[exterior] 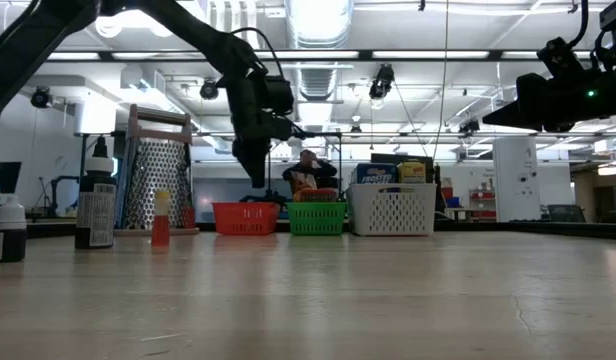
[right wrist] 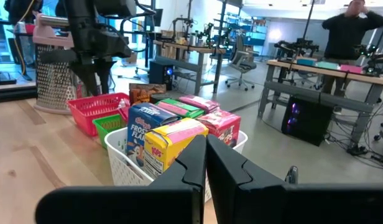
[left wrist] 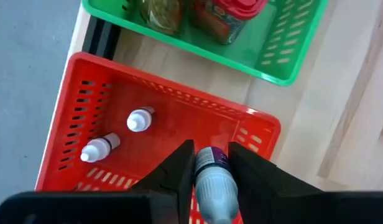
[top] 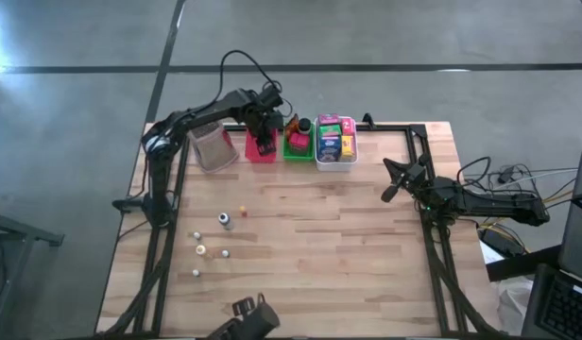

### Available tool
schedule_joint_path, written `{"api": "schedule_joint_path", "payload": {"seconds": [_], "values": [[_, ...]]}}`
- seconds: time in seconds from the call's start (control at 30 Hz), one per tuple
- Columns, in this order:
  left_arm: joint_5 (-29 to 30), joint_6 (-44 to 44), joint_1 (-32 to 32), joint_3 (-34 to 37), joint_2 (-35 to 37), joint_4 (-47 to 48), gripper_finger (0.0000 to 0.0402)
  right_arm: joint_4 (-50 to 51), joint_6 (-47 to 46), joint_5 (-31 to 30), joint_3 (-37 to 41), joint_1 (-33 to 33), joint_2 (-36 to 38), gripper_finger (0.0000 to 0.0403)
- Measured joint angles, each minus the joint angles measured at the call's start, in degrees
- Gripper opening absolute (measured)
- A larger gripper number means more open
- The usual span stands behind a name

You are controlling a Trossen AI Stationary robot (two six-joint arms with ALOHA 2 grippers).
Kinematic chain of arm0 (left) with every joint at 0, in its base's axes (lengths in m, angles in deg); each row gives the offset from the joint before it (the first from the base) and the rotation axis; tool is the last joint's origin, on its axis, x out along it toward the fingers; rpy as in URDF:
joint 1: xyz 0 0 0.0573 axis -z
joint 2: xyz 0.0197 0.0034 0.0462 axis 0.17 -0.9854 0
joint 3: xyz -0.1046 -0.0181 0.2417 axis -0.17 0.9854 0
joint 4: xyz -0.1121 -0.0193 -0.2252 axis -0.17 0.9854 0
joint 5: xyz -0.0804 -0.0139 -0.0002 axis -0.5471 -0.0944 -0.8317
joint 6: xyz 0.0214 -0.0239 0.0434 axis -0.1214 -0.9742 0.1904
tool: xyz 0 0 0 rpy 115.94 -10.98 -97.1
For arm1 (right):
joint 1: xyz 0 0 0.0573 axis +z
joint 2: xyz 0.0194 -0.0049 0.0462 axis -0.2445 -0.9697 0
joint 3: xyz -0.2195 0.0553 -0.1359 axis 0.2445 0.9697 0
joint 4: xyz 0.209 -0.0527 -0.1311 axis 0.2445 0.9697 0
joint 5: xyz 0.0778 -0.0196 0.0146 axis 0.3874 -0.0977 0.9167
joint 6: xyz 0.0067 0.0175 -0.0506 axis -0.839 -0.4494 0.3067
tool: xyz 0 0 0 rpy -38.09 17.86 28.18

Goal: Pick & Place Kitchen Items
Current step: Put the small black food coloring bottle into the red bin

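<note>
Here the left gripper (left wrist: 207, 180) hangs over the red slotted plastic basket (left wrist: 73, 118), its dark fingers clamped on a small pale squeeze bottle with a purple band (left wrist: 211, 177), nozzle pointing away from the basket floor. Two similar white-capped little bottles (left wrist: 114, 134) already lie inside the red basket, and the green plastic basket (left wrist: 285, 43) beside it holds a red-lidded jar (left wrist: 226, 18).

The right gripper (right wrist: 206, 163) waits at the table's right side, fingers pressed together and holding nothing, looking toward the white mesh basket (top: 334, 161) of small coloured boxes.

The risk I see is in the release: the bottle sits near the basket's corner wall, so letting go from here could bounce it off the rim onto the wooden table (top: 367, 255). More small bottles (top: 215, 247) stand on the table's left part, not yet sorted.
</note>
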Motion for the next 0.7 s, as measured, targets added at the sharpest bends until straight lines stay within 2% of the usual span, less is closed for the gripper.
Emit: {"api": "schedule_joint_path", "payload": {"seconds": [0.17, 0.43, 0.7], "values": [[0.00, -0.04, -0.72, 0.59, 0.05, -1.40, 0.0099, 0.02, 0.00, -0.01, 0.02, 0.00, 0.00, 0.0008], [0.16, 1.28, -0.74, 7.70, 0.07, -6.96, 0.0099, 0.01, 0.00, 0.00, 0.01, 0.00, 0.00, 0.0008], [1.18, 1.55, -1.32, 10.43, 0.07, -11.97, 0.0099, 0.02, 0.00, -0.02, 0.00, 0.00, 0.00, 0.0008]]}}
